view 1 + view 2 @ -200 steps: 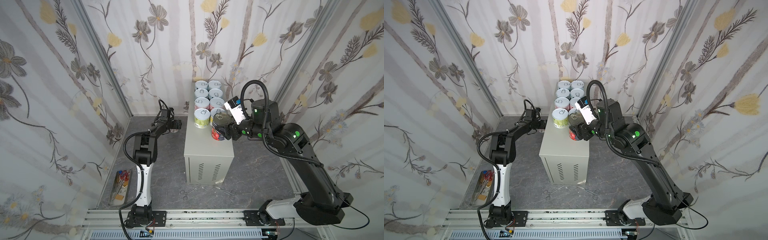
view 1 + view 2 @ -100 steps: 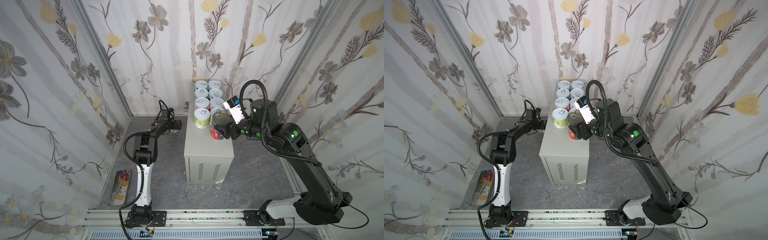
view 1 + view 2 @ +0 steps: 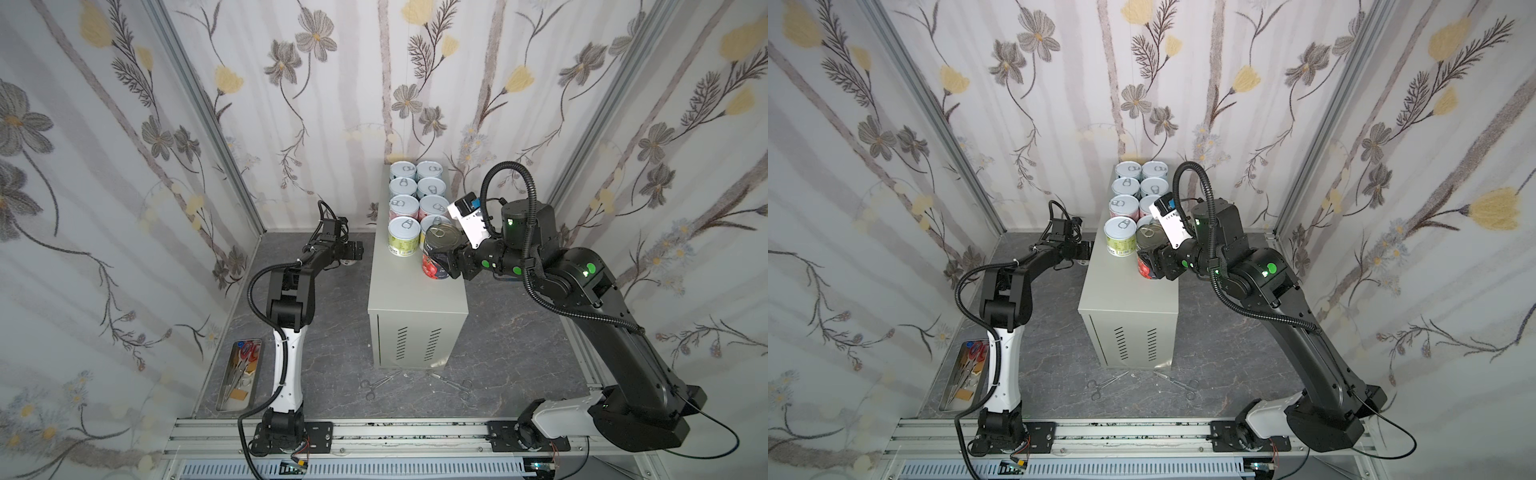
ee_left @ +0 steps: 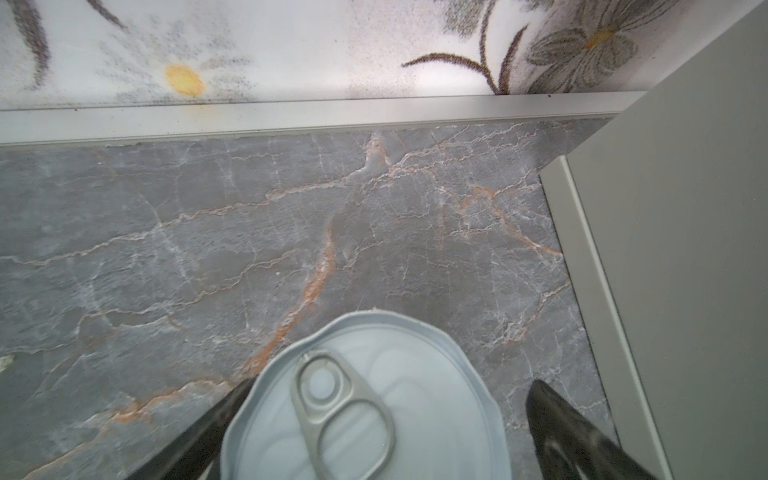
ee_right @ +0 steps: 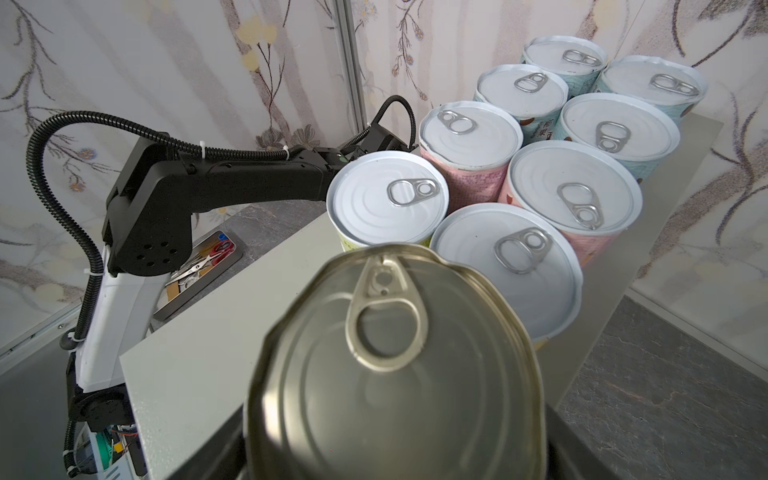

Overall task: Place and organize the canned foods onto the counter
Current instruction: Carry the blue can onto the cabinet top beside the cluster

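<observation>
Right gripper flanks the tall dark-blue tomato can with a gold pull-tab lid standing on the light-grey metal counter, grip indeterminate; rigid, probably heavy and smooth-walled, it suits a mid-height squeeze across its sides.

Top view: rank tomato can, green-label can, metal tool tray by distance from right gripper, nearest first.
1. Tomato can: between the jaws of the right gripper, on the counter.
2. Green-label can: front of the left column of short cans, beside the tomato can.
3. Metal tool tray: on the floor, near-left corner.
</observation>
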Robot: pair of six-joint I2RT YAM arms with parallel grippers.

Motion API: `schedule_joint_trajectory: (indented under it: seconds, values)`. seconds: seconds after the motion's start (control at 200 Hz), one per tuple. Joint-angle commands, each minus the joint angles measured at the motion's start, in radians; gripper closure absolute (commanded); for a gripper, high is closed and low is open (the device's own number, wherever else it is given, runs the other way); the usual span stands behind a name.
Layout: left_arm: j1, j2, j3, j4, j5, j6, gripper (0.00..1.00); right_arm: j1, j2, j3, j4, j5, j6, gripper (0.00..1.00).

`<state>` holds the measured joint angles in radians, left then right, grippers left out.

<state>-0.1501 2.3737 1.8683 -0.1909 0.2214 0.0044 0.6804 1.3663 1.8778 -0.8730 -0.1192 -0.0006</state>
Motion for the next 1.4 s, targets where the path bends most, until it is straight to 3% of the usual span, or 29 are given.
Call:
schedule_joint_trajectory:
  seconds: [0.0, 0.405, 0.884, 1.394]
  values:
    - [-0.002, 0.004, 0.014, -0.001, 0.007, 0.013, 0.0, -0.001, -0.012, -0.008, 0.01, 0.007, -0.006, 0.12]
    - [-0.002, 0.001, 0.006, -0.01, 0.015, 0.012, 0.0, 0.001, -0.052, -0.056, 0.017, -0.037, -0.011, 0.12]
    - [-0.008, -0.005, 0.006, -0.013, 0.016, 0.02, 0.0, -0.001, -0.196, -0.35, 0.175, -0.008, 0.007, 0.19]
    - [-0.009, -0.013, -0.017, -0.009, 0.022, 0.017, 0.0, -0.004, -0.178, -0.362, 0.21, 0.006, -0.007, 0.29]
